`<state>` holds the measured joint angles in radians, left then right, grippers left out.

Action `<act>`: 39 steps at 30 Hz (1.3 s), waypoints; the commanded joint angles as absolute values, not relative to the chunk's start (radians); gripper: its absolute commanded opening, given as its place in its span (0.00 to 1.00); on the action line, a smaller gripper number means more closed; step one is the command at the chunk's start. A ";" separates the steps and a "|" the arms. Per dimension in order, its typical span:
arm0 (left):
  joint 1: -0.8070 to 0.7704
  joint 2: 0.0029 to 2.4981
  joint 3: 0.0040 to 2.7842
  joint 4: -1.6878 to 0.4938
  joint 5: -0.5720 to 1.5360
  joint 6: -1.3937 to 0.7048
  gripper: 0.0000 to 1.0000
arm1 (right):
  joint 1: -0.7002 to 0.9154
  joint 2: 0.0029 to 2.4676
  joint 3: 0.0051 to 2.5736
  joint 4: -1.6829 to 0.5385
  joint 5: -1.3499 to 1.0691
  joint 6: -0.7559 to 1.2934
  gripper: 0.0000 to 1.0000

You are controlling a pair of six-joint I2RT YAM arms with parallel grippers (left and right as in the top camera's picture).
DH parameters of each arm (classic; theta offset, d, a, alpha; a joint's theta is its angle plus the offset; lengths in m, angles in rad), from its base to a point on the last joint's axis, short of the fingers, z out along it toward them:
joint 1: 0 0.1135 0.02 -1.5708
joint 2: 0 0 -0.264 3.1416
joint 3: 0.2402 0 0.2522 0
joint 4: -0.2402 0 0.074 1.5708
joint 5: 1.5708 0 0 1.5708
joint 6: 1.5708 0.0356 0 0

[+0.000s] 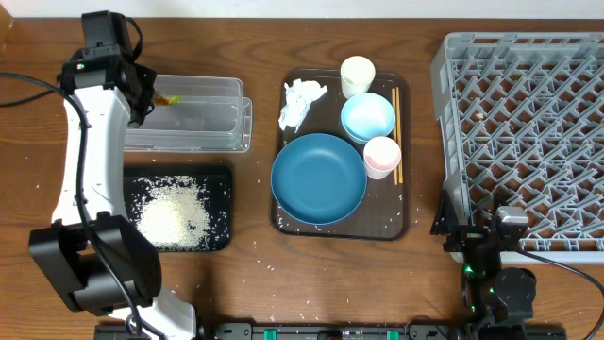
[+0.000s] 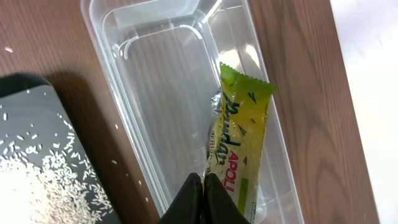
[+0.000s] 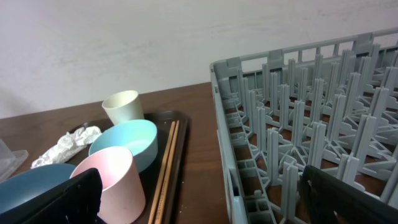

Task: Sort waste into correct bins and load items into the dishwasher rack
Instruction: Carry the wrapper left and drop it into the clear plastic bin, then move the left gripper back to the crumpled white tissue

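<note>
My left gripper (image 2: 203,182) is shut on the silvery edge of the green-yellow snack wrapper (image 2: 245,137), which hangs inside the clear tub (image 2: 161,93). From overhead the wrapper (image 1: 168,99) shows just right of my left gripper. Rice (image 1: 173,210) lies heaped in the black tray (image 1: 224,179). On the brown serving tray (image 1: 406,227) sit the tissue (image 1: 300,102), white cup (image 1: 357,74), light-blue bowl (image 1: 368,117), pink cup (image 1: 381,156), dark-blue dish (image 1: 319,178) and chopsticks (image 1: 397,132). My right gripper (image 3: 205,199) is open, low between the pink cup (image 3: 115,180) and the grey rack (image 3: 298,124).
The rack (image 1: 528,123) fills the right side of the table, with nothing in it. Stray rice grains dot the wood around the black tray and in front of the serving tray. A pale wall lies beyond the table's far edge.
</note>
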<state>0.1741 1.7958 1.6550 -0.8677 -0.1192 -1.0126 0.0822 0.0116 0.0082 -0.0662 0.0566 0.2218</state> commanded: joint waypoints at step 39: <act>-0.400 1.912 1.655 -0.402 -0.079 0.092 0.70 | 0.075 0.006 0.006 -0.068 0.063 0.208 0.99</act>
